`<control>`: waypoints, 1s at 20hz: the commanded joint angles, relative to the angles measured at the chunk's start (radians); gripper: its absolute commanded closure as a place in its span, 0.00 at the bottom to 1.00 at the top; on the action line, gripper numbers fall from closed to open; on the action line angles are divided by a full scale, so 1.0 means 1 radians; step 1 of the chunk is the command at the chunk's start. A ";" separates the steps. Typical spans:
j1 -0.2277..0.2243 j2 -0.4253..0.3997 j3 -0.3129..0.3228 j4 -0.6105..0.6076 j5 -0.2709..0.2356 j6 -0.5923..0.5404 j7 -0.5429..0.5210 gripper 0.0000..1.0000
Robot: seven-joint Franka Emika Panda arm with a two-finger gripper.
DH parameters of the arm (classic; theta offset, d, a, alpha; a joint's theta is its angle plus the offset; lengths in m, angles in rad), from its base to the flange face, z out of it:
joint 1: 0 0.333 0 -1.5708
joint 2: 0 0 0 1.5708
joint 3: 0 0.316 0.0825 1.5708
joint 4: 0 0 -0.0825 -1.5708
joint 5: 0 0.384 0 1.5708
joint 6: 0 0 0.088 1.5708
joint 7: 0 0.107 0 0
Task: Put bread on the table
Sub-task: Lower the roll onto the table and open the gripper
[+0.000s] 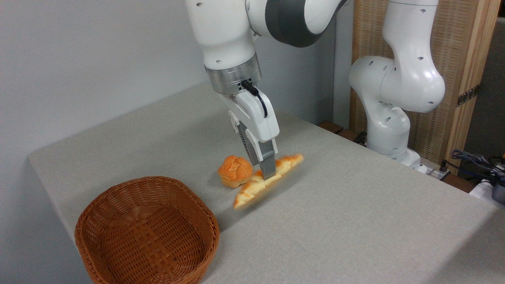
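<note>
Bread, a long tapered braided loaf in golden-orange and pale cream [258, 185], sits with its middle between the grey fingers of the white robot hand [267, 174], which points downward and is opening. The loaf lies at a slant, its right end raised and its left end low, and its outline is blurred, so whether the low end touches the light grey-beige cloth-like surface [355, 205] cannot be told. A small round orange bun [234, 170] rests on the surface just to the left of the hand, close beside the loaf. A brown woven wicker basket [146, 232] stands empty near the front left corner, apart from both.
</note>
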 commanded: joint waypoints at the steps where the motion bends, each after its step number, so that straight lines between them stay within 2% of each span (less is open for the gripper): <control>1: 0.004 -0.020 0.006 -0.007 0.014 -0.006 0.007 0.00; 14: 0.005 -0.020 0.006 0.003 0.013 -0.008 0.004 0.00; 17: 0.009 -0.015 0.006 0.070 -0.001 -0.009 -0.012 0.00; 19: 0.009 0.003 -0.006 0.140 -0.002 -0.038 -0.079 0.00; 20: 0.005 0.044 -0.011 0.210 -0.010 -0.087 -0.136 0.00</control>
